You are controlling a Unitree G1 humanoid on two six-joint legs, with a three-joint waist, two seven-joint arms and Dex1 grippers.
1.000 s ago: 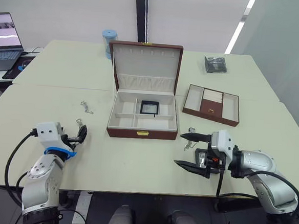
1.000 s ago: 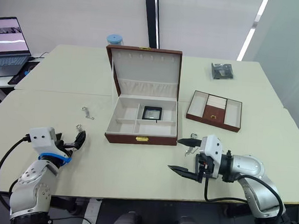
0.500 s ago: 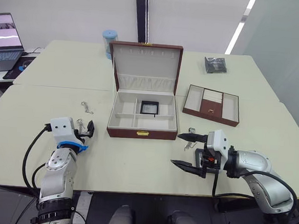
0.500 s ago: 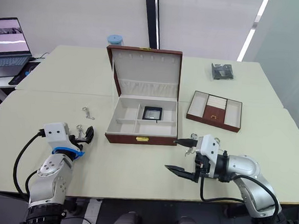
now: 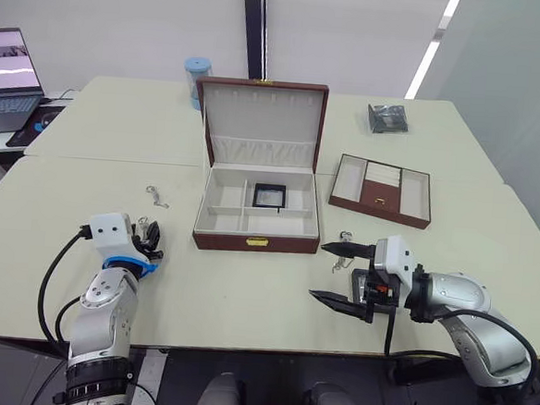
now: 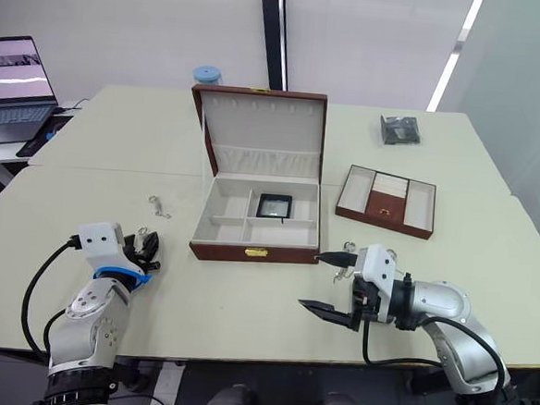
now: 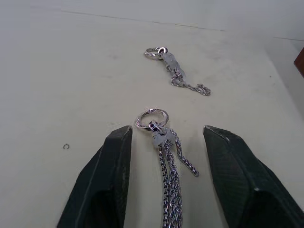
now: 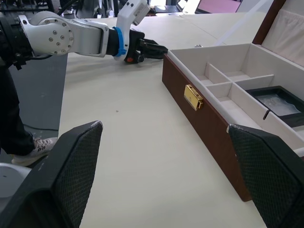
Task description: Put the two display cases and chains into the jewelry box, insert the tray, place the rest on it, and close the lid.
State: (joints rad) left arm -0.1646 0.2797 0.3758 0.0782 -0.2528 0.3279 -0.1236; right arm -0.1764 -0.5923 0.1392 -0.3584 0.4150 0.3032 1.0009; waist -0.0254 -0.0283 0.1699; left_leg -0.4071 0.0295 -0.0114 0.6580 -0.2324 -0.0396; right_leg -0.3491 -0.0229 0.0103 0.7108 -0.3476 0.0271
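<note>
The left gripper (image 7: 164, 156), which a second ago sits low at the near-left edge of the table (image 5: 245, 293), now stands farther in and more upright. Its open fingers (image 7: 109, 175) straddle the nearer chain piece (image 7: 164, 156) that lay ahead of them before. Within the last half second those fingers tip down onto the chain. The right gripper (image 5: 342, 275) edges slightly left, staying spread wide.

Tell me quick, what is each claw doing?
Left gripper: open, straddling a silver chain piece on the table, not gripping it.
Right gripper: open wide, holding nothing.
</note>
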